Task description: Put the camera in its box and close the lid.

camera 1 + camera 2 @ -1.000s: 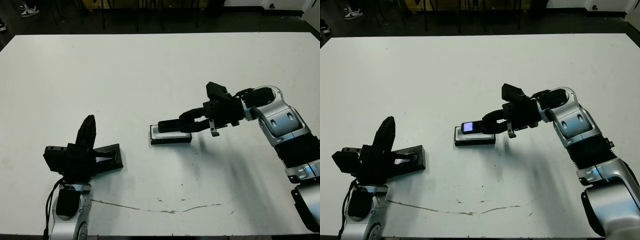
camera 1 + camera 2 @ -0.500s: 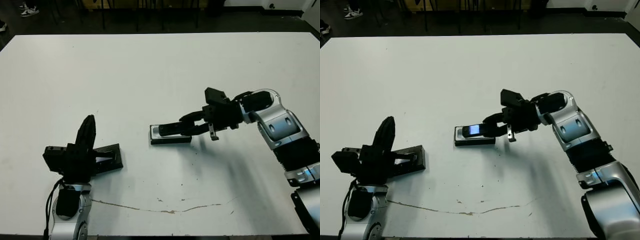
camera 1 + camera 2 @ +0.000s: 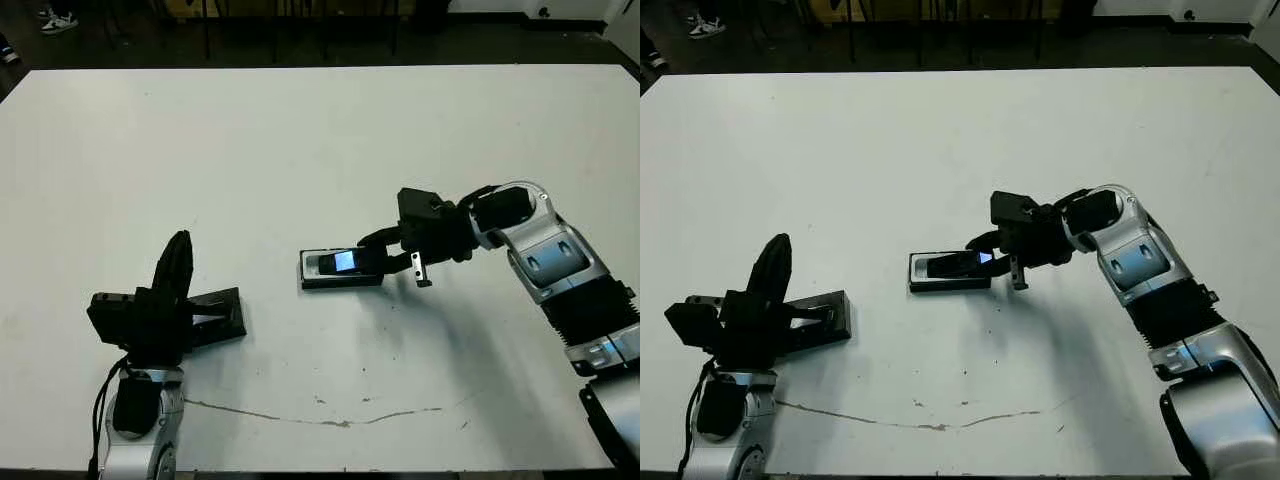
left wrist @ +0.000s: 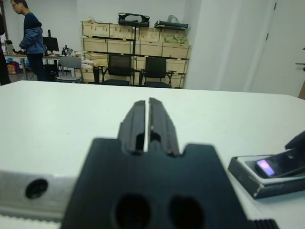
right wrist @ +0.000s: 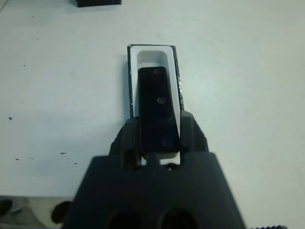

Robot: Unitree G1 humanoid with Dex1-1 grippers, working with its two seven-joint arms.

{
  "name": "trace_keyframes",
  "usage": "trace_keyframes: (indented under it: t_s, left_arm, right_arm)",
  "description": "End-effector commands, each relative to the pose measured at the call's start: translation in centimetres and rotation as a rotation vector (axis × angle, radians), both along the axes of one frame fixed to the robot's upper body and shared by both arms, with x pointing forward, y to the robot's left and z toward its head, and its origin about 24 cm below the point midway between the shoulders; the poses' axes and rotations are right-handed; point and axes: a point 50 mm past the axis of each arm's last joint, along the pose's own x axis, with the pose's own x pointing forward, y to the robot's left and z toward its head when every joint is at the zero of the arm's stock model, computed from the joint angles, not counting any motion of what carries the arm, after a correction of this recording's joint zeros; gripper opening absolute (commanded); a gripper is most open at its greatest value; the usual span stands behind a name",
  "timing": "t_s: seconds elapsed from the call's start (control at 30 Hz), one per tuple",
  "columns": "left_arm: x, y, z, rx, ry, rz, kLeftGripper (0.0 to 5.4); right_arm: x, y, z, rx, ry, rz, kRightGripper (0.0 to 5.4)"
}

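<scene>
The camera (image 5: 157,107) lies in the box (image 5: 153,53) near the table's (image 3: 300,150) middle, its right end pinched between the right gripper's (image 5: 157,143) fingers and seemingly tilted up a little, though that is hard to judge. White lining shows past its left end. The lid (image 3: 220,315) lies well to the left and nearer, just beside the left gripper (image 4: 147,121), whose fingers are pressed together on nothing, pointing away over the table.

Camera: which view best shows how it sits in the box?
The right wrist view: it looks straight down on the camera held in the right hand, white lining of the box showing past its end. The eye views show it small; the left wrist view shows only one end.
</scene>
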Motion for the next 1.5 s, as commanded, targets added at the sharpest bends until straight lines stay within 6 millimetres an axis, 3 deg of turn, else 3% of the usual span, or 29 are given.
trace_keyframes:
  t_s: [0.03, 0.5, 0.8, 1.1, 1.5]
  left_arm:
    - [-0.5, 0.1, -1.0, 0.003, 0.049, 0.013, 0.00]
    - [-0.6, 0.0, -1.1, -0.008, 0.055, 0.013, 0.00]
    - [-0.6, 0.0, -1.1, -0.020, 0.048, 0.012, 0.00]
    - [-0.5, 0.0, -1.0, -0.007, 0.047, 0.016, 0.00]
    - [-0.4, 0.1, -0.9, -0.012, 0.052, 0.013, 0.00]
  right_arm:
    - [0.1, 0.2, -0.5, -0.024, 0.050, 0.001, 0.64]
    - [0.7, 3.2, -1.2, -0.023, 0.169, 0.034, 0.64]
    - [0.9, 2.7, -1.3, -0.043, 0.191, 0.030, 0.64]
    - [2.0, 0.2, 1.9, 0.002, 0.027, 0.124, 2.16]
    - [1.7, -3.1, 6.3, 0.169, -0.056, -0.034, 4.25]
